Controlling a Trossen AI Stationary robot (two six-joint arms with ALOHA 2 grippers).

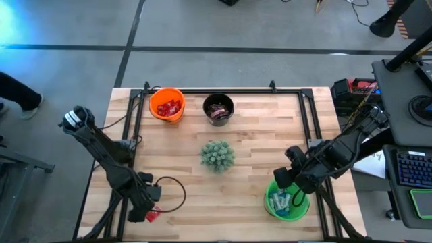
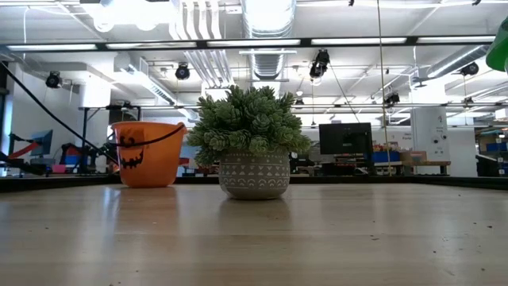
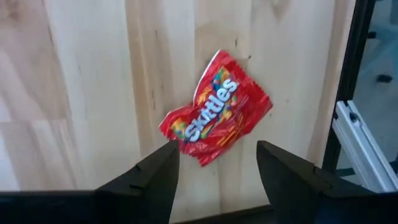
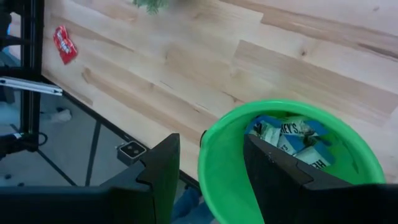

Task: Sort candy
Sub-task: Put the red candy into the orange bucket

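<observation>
A crinkled red candy packet (image 3: 214, 109) lies flat on the pale planked wooden desk (image 1: 250, 148) near its front left corner. The left gripper (image 3: 217, 163) hovers just above it, jaws open and empty. The right gripper (image 4: 208, 163) hangs with jaws open across the smooth round rim of the green bucket (image 4: 224, 180), which holds blue-and-white sweets (image 4: 292, 140).

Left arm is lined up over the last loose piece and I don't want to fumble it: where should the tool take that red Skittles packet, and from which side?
Come straight down from above: the red Skittles packet lies flat and crumpled on the wooden table, so no edge is raised. Pinch across its narrower width at the middle, where the open left tool could straddle it.
</observation>
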